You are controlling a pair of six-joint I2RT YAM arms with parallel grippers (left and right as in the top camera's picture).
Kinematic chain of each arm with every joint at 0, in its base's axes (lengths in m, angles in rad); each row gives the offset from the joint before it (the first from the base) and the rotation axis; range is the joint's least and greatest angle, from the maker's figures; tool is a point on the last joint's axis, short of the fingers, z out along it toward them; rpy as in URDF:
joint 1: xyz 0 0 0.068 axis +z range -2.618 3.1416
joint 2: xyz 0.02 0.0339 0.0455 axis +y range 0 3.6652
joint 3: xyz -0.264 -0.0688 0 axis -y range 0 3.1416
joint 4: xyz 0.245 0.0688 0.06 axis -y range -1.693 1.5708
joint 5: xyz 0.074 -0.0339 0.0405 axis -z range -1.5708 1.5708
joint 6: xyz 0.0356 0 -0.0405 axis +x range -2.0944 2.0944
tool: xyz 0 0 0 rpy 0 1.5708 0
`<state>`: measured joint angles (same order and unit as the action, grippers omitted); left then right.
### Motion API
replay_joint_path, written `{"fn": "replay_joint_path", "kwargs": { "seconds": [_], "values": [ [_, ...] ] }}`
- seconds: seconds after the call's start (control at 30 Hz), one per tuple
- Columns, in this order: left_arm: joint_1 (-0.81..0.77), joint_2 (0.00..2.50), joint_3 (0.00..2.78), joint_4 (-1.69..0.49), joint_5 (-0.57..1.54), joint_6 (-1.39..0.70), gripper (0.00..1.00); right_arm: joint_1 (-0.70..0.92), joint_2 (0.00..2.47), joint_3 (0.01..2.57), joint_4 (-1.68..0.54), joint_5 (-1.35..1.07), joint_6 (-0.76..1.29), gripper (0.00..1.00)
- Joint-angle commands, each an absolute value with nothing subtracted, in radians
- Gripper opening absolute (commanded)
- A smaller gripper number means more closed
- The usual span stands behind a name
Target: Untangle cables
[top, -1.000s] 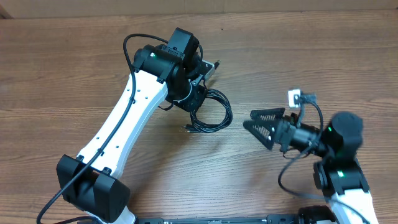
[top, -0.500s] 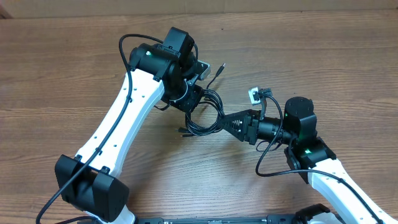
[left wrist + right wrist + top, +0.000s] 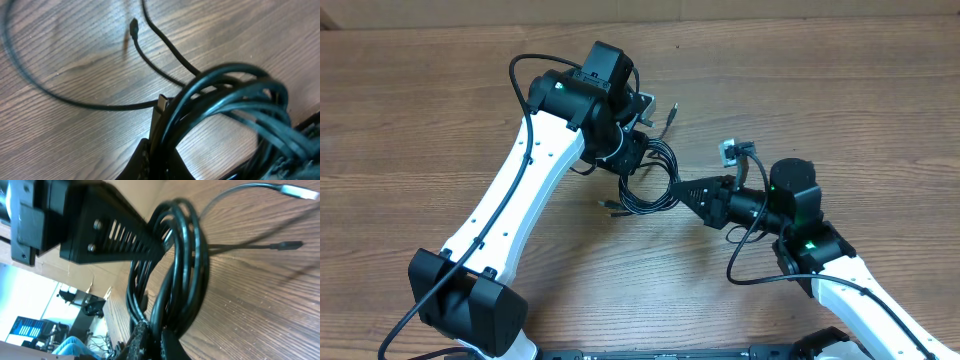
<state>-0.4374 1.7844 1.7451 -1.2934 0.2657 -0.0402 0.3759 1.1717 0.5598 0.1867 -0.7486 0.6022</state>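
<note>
The cables (image 3: pixel 653 182) are thin black cords wound into one loose coil held above the wooden table, seen from overhead. My left gripper (image 3: pixel 632 155) is shut on the coil's upper left side. My right gripper (image 3: pixel 682 190) is shut on its right side. In the left wrist view the cables (image 3: pixel 227 97) rise from the shut left gripper (image 3: pixel 160 162), and a loose end with a small plug (image 3: pixel 133 26) hangs above the wood. In the right wrist view the cables (image 3: pixel 177 255) stand in the shut right gripper (image 3: pixel 156 341), under the left gripper's finger (image 3: pixel 117 227). A silver plug (image 3: pixel 295 191) trails away.
The left arm's white link (image 3: pixel 525 195) crosses the table's left half. The right arm's own thick black cable (image 3: pixel 745 268) loops beside its wrist. A plug end (image 3: pixel 672 108) pokes out behind the left gripper. The table's far edge (image 3: pixel 770 18) runs along the top.
The right arm swung in from the right, and its gripper went from open to shut on the coil's right side. The left gripper kept hold of the coil and barely moved.
</note>
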Motion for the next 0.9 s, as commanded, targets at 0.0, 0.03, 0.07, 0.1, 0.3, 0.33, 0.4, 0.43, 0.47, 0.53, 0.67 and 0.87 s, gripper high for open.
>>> {"fn": "replay_joint_path", "kwargs": {
  "seconds": [0.0, 0.03, 0.07, 0.1, 0.3, 0.33, 0.4, 0.43, 0.47, 0.53, 0.67, 0.87],
  "values": [
    [-0.45, 1.774, 1.761, -1.237, 0.346, -0.174, 0.04, 0.437, 1.18, 0.575, 0.194, -0.776, 0.607, 0.04],
    [-0.445, 1.774, 1.761, -1.226, 0.326, -0.198, 0.04, 0.438, 1.18, 0.575, 0.194, -0.799, 0.611, 0.04],
    [-0.437, 1.774, 1.761, -1.207, 0.266, -0.259, 0.04, 0.437, 1.179, 0.575, 0.2, -0.864, 0.626, 0.04],
    [-0.431, 1.774, 1.761, -1.197, 0.218, -0.302, 0.04, 0.437, 1.178, 0.575, 0.204, -0.899, 0.625, 0.04],
    [-0.401, 1.78, 1.757, -1.147, -0.036, -0.498, 0.04, 0.437, 1.14, 0.575, 0.476, -1.179, 0.772, 0.04],
    [-0.4, 1.78, 1.754, -1.144, -0.033, -0.498, 0.04, 0.437, 1.133, 0.575, 0.566, -1.193, 0.818, 0.04],
    [-0.4, 1.78, 1.751, -1.148, -0.034, -0.498, 0.04, 0.436, 1.129, 0.575, 0.693, -1.192, 0.878, 0.04],
    [-0.4, 1.78, 1.75, -1.152, -0.035, -0.498, 0.04, 0.431, 1.129, 0.575, 0.752, -1.193, 0.907, 0.04],
    [-0.4, 1.78, 1.749, -1.152, -0.038, -0.498, 0.04, 0.426, 1.129, 0.575, 0.772, -1.192, 0.922, 0.04],
    [-0.398, 1.78, 1.748, -1.156, -0.086, -0.498, 0.04, 0.397, 1.129, 0.575, 0.783, -1.206, 0.944, 0.04],
    [-0.385, 1.78, 1.748, -1.155, -0.194, -0.498, 0.04, 0.309, 1.13, 0.575, 0.697, -1.223, 0.934, 0.04],
    [-0.363, 1.78, 1.748, -1.171, -0.185, -0.498, 0.04, 0.161, 1.13, 0.575, 0.161, -0.847, 0.772, 0.04]
  ]
}}
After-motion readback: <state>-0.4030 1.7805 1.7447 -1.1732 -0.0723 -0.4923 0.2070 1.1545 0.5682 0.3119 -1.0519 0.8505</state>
